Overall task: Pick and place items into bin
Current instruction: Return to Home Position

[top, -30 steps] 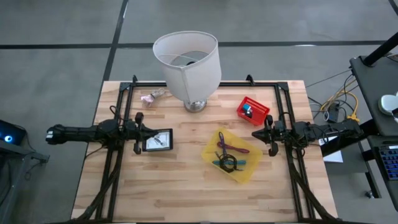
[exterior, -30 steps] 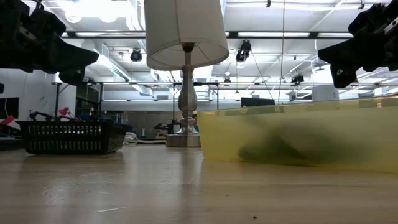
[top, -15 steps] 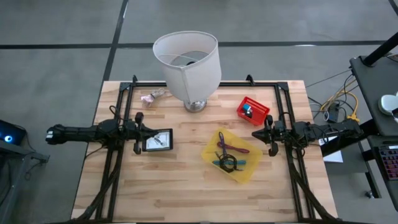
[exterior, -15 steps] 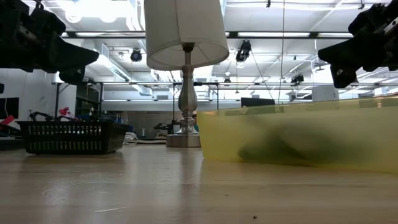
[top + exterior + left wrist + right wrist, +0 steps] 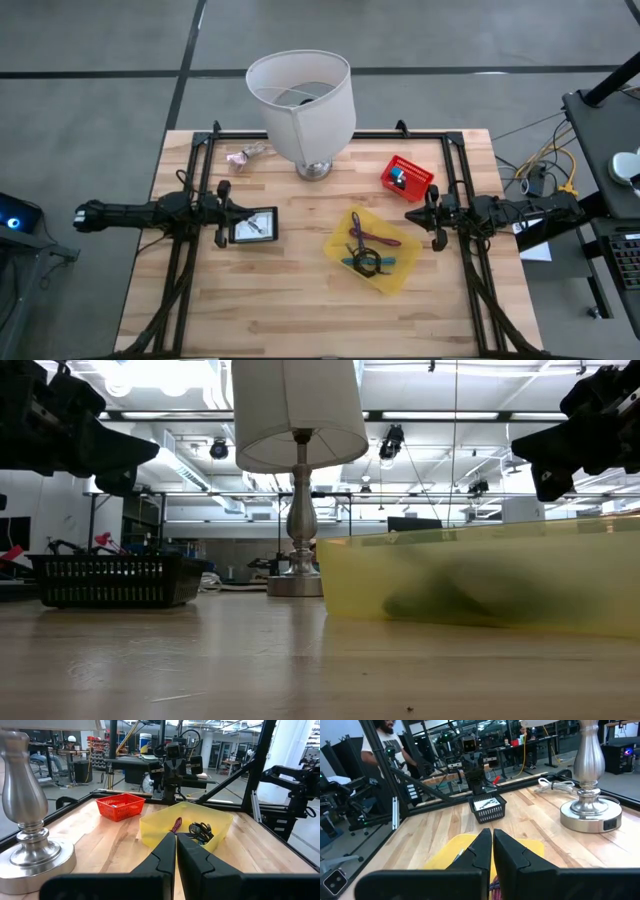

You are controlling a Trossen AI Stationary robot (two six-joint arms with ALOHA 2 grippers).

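A yellow bin (image 5: 375, 250) stands right of the table's centre. Purple and maroon ties (image 5: 372, 236), a teal tie (image 5: 368, 263) and a black cord loop (image 5: 201, 828) lie in it. A bundled white cord (image 5: 245, 155) lies on the wood by the lamp. My left gripper (image 5: 230, 213) hovers shut over a small black basket (image 5: 253, 226) that holds a white packet. My right gripper (image 5: 410, 216) hovers shut just right of the bin, above the table. Neither touches anything.
A lamp with a large white shade (image 5: 300, 105) stands on its silver base (image 5: 591, 810) at the far middle. A red basket (image 5: 406, 177) holding a small blue thing sits far right. A person (image 5: 384, 742) stands beyond the table's left side.
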